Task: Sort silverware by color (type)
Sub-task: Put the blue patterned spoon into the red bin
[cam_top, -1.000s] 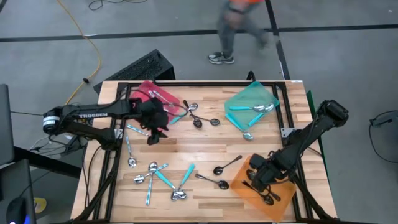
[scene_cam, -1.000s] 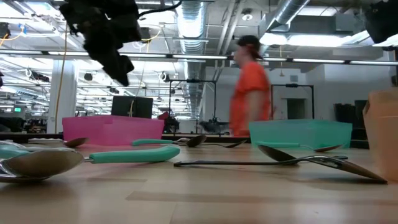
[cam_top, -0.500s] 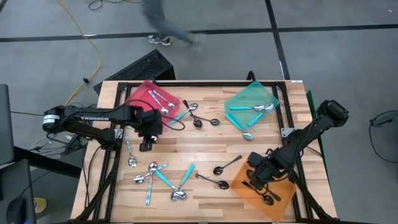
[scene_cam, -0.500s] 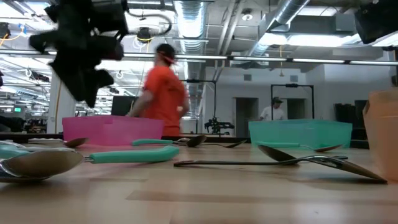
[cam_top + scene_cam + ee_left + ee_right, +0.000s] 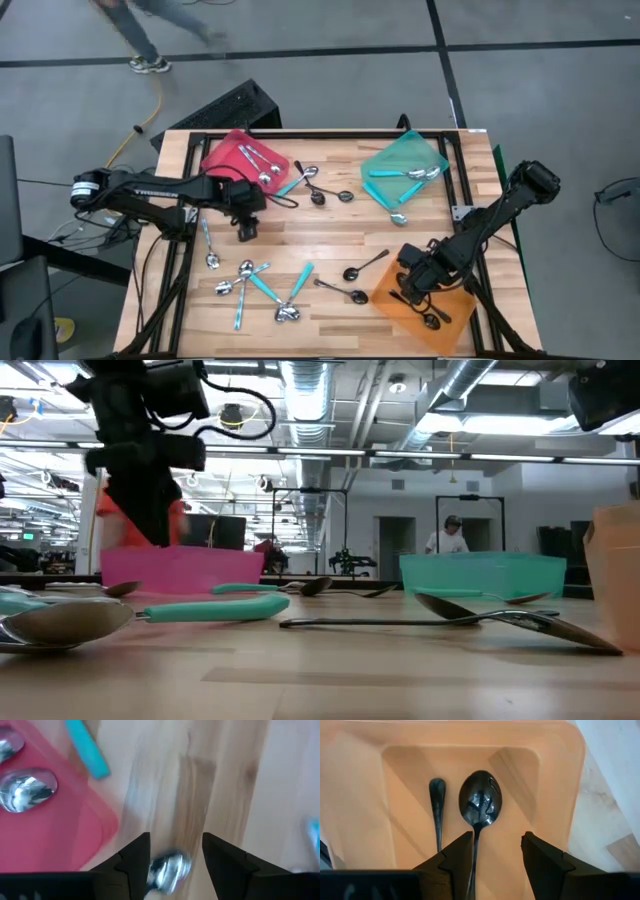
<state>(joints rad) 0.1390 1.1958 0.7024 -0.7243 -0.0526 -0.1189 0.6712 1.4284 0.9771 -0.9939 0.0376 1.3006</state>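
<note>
My left gripper (image 5: pixel 245 228) hangs open over the bare wood just off the near corner of the red tray (image 5: pixel 238 156), which holds silver spoons (image 5: pixel 258 166). In the left wrist view a blurred silver spoon bowl (image 5: pixel 170 868) lies on the table below the gap of this gripper (image 5: pixel 175 851), untouched. My right gripper (image 5: pixel 413 288) stands open over the orange tray (image 5: pixel 440 312). Its fingers stand on either side of the handle of a black spoon (image 5: pixel 480 805), which lies in the tray beside a second black spoon (image 5: pixel 437 810).
The teal tray (image 5: pixel 405 168) at the far right holds teal-handled spoons. Loose spoons lie in a cluster near the front left (image 5: pixel 262 285), well in front of the red tray (image 5: pixel 318 190), and two black ones (image 5: pixel 362 268) left of the orange tray. People move in the room beyond.
My left gripper has come down toward the table beside the red tray, drifting a little toward the near-left, and has turned to point more steeply down. Its fingers stay open. A person has walked leftward past the table's far side.
</note>
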